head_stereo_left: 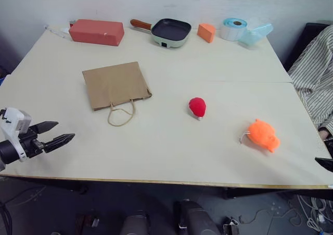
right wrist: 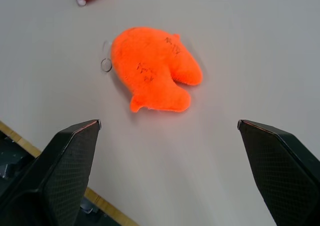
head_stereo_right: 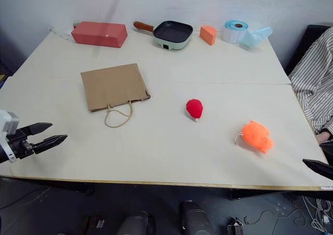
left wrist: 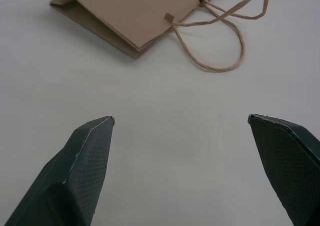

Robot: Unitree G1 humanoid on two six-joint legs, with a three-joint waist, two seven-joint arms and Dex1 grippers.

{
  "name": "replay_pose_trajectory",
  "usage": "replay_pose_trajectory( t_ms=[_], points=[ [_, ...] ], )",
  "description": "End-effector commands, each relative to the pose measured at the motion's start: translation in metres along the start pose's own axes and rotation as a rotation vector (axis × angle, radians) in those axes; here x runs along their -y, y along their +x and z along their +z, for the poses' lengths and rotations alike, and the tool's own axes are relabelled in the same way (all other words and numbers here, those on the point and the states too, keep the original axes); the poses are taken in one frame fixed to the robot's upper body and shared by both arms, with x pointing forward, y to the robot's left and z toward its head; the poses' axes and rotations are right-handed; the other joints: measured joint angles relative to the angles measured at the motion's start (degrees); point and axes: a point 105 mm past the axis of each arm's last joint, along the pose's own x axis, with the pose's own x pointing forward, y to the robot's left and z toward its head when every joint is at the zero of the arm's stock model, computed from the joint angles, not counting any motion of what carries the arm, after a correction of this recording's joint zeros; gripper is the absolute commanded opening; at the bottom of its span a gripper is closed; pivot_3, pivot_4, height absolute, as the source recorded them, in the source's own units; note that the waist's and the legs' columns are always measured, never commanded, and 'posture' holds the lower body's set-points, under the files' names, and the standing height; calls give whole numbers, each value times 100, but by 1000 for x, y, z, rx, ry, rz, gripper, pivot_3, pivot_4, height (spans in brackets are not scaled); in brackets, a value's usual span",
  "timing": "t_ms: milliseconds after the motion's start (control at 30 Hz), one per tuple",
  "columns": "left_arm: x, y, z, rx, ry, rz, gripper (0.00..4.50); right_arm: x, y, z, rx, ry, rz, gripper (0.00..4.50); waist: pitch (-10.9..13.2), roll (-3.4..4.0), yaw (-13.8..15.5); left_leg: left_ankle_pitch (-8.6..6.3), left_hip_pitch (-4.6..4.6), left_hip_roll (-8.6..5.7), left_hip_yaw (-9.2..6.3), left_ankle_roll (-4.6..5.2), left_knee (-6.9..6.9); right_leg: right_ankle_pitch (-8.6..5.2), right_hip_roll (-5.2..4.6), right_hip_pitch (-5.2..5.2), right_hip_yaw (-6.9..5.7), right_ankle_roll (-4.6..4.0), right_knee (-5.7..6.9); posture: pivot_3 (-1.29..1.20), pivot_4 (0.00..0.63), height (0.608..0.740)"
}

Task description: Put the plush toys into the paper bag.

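Two plush toys lie loose on the table [head_stereo_left: 171, 157] — the red toy [head_stereo_left: 197, 107] near the middle, the orange toy [head_stereo_left: 263, 135] towards the right; the paper bag [head_stereo_left: 115, 84] lies flat, handles towards the robot, so nothing is bagged yet; judging by this, the first pick comes next. Left gripper [head_stereo_left: 56, 134] hovers low before the bag, right gripper [right wrist: 167, 128] aims at the orange toy — both spread wide, empty.
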Motion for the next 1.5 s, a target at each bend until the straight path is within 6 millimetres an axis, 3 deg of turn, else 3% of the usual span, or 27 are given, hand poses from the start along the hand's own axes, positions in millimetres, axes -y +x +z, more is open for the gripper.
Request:
replay_pose_trajectory(
  t_ms=[33, 533, 633, 700, 933, 1067, 1233, 1400, 1500],
  points=[
    [2, 3, 7, 1, 60, -10, 4500, -3, -3, 10, 28, -12, -7, 4484, 0, 1, 19, 0, 0, 0, -1, 0, 0, 0, 0, 0, -1, 0, 0, 0, 150, 740],
    [-9, 7, 18, 8, 85, 15, 4500, 1, 12, 21, 105, -42, -84, 4484, 1, 3, 18, -1, -3, -1, 0, 0, 2, 0, -2, -1, -2, 0, 0, 0, 150, 740],
    [-7, 13, 23, 2, 118, -12, 4500, -6, 16, 25, 112, -46, -58, 4484, 1, 3, 27, -1, -4, -1, -1, 0, 2, 0, -2, -2, -4, 0, -2, 0, 150, 740],
    [-4, 22, 33, 6, 162, -43, 4500, -20, 23, 31, 102, -51, 12, 4484, 1, 3, 29, -1, -6, -2, -1, 1, 2, 0, -2, -2, -4, 0, -1, 0, 150, 740],
    [32, 66, 77, 14, 349, -300, 4500, -113, 53, 78, 163, -160, 410, 4484, 1, 2, 9, 18, -15, -3, -3, -33, 17, 1, -1, -4, -9, 1, 10, 0, 150, 740],
    [50, 97, 80, -49, 501, -420, 4500, -153, 73, 89, 201, -236, 540, 4484, 0, 1, 25, 21, -21, -5, -5, -38, 25, 1, 0, -10, -11, 2, 19, 0, 150, 740],
    [55, 124, 78, -89, 600, -486, 4500, -174, 93, 91, 227, -275, 602, 4484, 1, -2, 33, 18, -59, -5, -4, -31, 65, 1, 0, -40, -10, 2, 55, 0, 150, 740],
    [45, 143, 66, -166, 700, -485, 4500, -178, 109, 94, 269, -304, 598, 4484, -1, -6, 23, 14, -125, -6, -3, -24, 123, 3, -1, -102, -9, 5, 85, 0, 150, 740],
    [48, 151, 71, -123, 694, -503, 3924, -182, 113, 92, 289, -303, 597, 4500, -1, -6, 37, 13, -129, -5, -5, -23, 123, 3, -1, -106, -12, 5, 92, 0, 150, 740]
  ],
)
